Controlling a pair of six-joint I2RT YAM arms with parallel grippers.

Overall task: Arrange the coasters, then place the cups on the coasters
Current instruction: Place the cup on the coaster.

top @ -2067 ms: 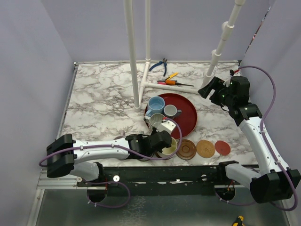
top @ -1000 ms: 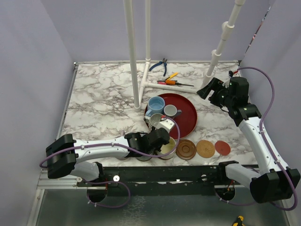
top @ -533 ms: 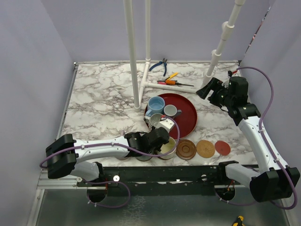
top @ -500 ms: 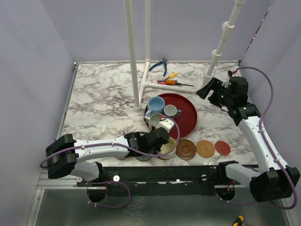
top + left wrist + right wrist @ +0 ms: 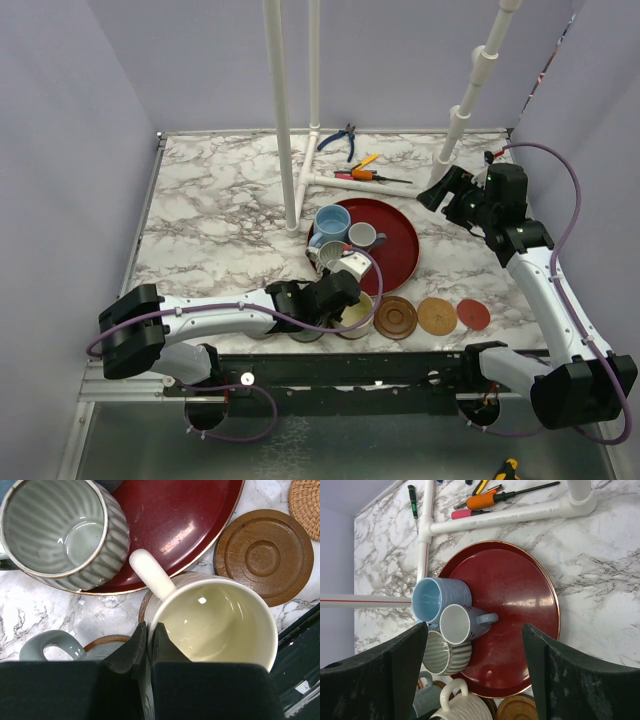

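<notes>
Left end effector (image 5: 149, 632) clamped on cream mug (image 5: 215, 620) rim; mug on brown coaster (image 5: 144, 607), near desk (image 5: 220, 220) edge. Grey-green mug (image 5: 50, 647) beside it, on second coaster (image 5: 107, 640). Three on red tray (image 5: 395, 235): blue mug (image 5: 331, 221), pale mug (image 5: 362, 236), ribbed mug (image 5: 330, 256). Three bare to the right: wood coaster (image 5: 397, 317), tan coaster (image 5: 437, 315), reddish coaster (image 5: 473, 313). Right end effector (image 5: 436, 193) open, empty.

The counter (image 5: 220, 210) is white marble with grey-brown veins. The tray (image 5: 520, 590) is glossy dark red with a thin gold rim. The light blue mug (image 5: 437, 600) is plain. The small mug (image 5: 462, 624) is pale grey and white inside. The ribbed mug (image 5: 60, 530) is grey-green, and the cream-yellow mug (image 5: 215, 620) is unpatterned. The wooden coaster (image 5: 264, 556) is brown with ringed grooves, the woven coaster (image 5: 437, 316) tan, and the smallest coaster (image 5: 473, 314) reddish. The left arm (image 5: 215, 315) and right arm (image 5: 560, 300) are white with black joints.
</notes>
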